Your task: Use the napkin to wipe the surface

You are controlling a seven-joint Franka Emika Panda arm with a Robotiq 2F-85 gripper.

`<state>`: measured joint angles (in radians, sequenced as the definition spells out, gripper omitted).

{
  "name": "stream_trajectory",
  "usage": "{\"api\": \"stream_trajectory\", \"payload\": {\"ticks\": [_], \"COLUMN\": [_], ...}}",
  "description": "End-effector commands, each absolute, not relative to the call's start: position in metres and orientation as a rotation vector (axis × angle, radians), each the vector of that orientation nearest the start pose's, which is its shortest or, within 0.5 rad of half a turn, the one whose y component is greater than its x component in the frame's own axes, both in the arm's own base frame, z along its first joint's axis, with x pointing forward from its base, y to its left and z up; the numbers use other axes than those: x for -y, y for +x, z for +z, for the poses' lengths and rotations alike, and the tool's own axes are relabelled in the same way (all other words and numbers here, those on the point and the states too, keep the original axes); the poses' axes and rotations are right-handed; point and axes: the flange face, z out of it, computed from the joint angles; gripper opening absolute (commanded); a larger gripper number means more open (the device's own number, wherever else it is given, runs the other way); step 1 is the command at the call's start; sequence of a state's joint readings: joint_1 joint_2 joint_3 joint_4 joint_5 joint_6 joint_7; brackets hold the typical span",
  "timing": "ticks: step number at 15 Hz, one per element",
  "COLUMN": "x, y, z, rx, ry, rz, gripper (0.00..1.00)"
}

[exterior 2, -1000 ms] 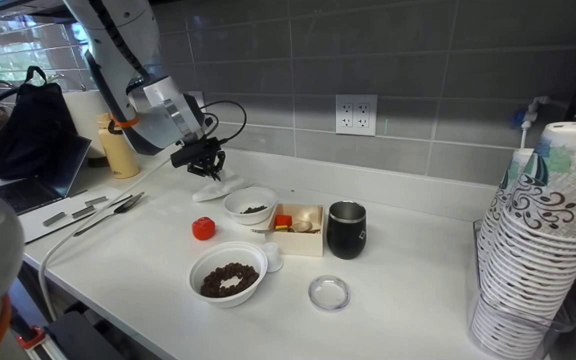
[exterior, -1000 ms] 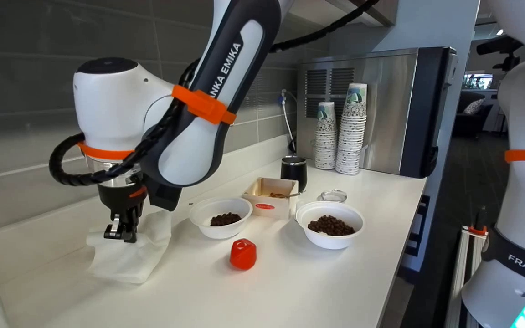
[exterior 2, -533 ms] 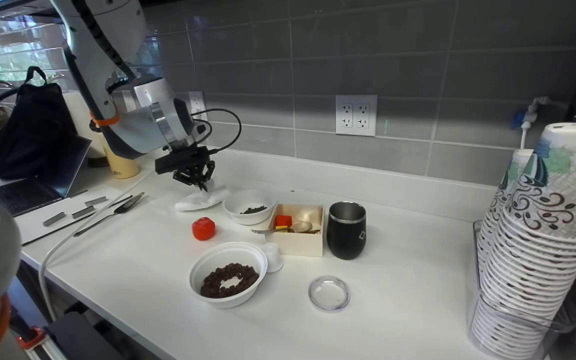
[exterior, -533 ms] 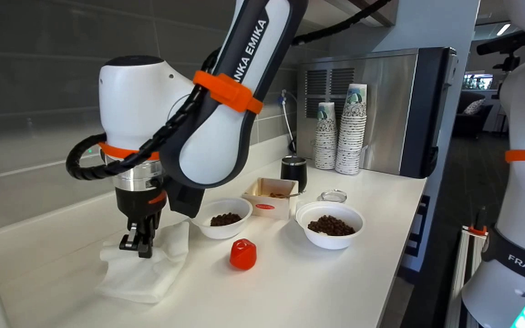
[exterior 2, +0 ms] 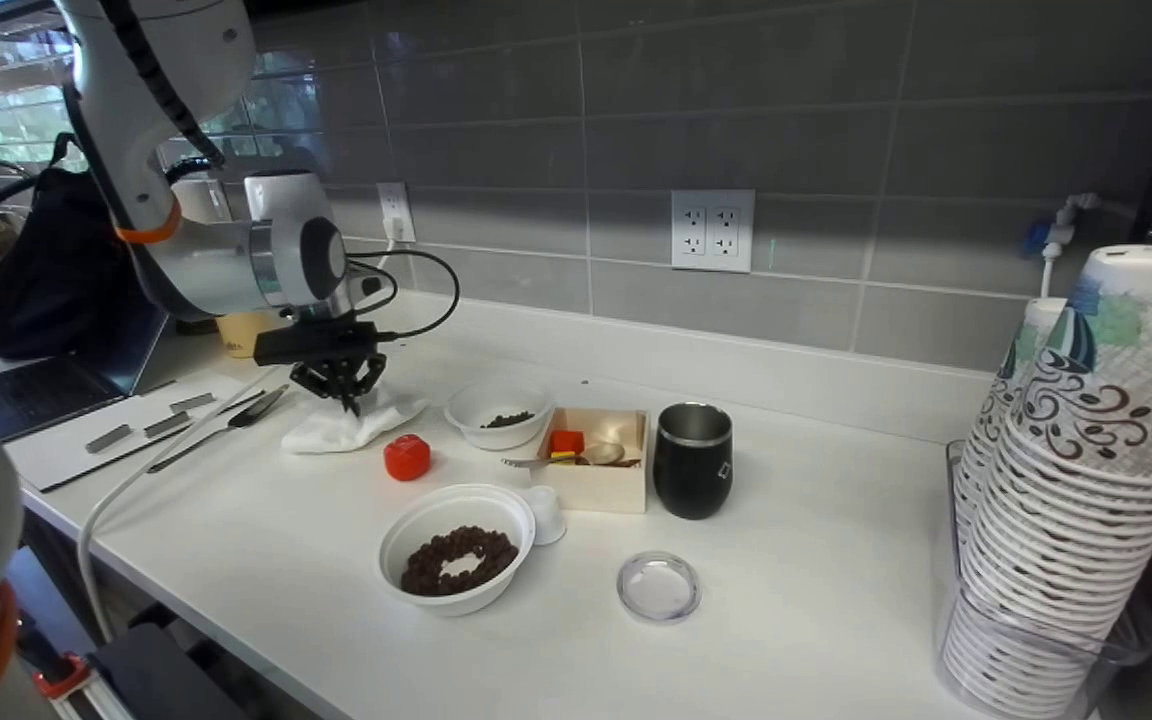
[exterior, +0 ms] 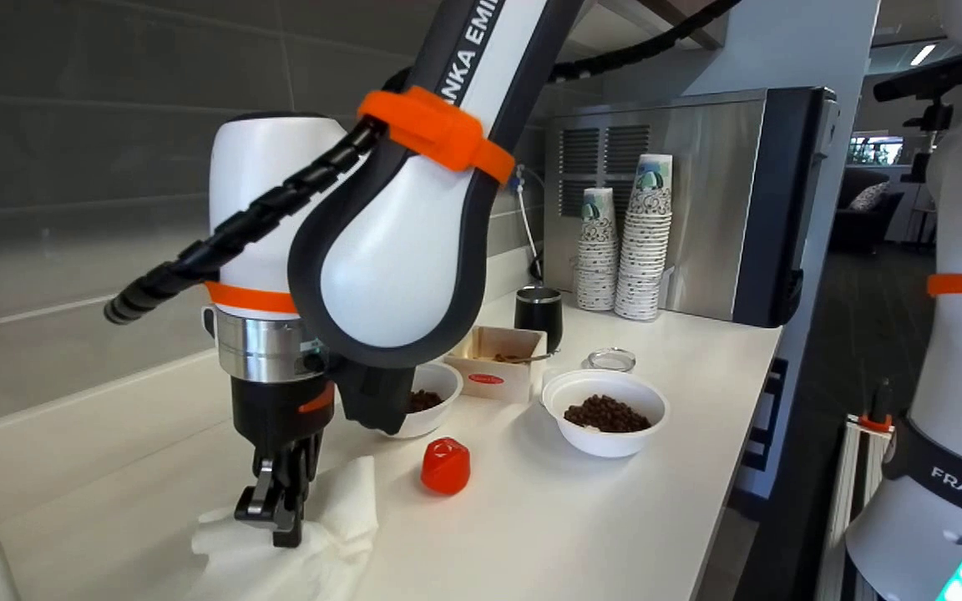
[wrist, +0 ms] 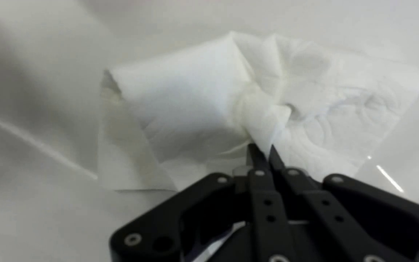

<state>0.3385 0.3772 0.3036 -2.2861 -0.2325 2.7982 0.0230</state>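
Observation:
The napkin (exterior: 343, 509) is a crumpled white sheet lying low on the off-white countertop (exterior: 531, 542). It also shows in an exterior view (exterior 2: 331, 432), left of the bowls, and fills the middle of the wrist view (wrist: 195, 98). My gripper (exterior: 281, 534) points down over the napkin's middle. In the wrist view the two fingertips (wrist: 264, 151) are pressed together on a pinched fold, with folds spread on both sides. The gripper (exterior 2: 349, 405) is shut on it. Whether the whole underside touches the countertop (exterior 2: 796, 620) is hidden.
A red object (exterior 2: 407, 457) sits just right of the napkin. Two white bowls with dark contents (exterior 2: 471, 430) (exterior 2: 406, 590), a wooden box (exterior 2: 591, 490), a black cup (exterior 2: 693, 470) and a clear lid (exterior 2: 658, 587) stand beyond. A white cable (exterior 2: 101, 510) and fork (exterior 2: 226, 425) lie left.
The gripper has moved along the countertop, away from the small bowl and the back wall. The napkin has travelled with it, held throughout. The other objects have not moved.

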Motion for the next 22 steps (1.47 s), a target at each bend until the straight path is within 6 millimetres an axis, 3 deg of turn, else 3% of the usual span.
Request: {"api": "stream_trajectory", "payload": {"ticks": [1,9,14,20,21,22], "x": [-0.331,-0.278,-0.225,-0.165,-0.158,-0.161], "y": [0.391,0.327,0.291,0.278,0.278,0.292], "z": [0.208,0.188,0.174,0.171,0.171,0.172], "rx": [1.120,0.698,0.397,0.014,-0.030,-0.062], "ry": [-2.838,-2.955,-3.043,-3.237,-3.279,-3.317], "rz": [-0.027,0.443,0.698,0.737,0.702,0.654], "gripper": [0.01,0.01,0.01,0.01,0.01,0.01]}}
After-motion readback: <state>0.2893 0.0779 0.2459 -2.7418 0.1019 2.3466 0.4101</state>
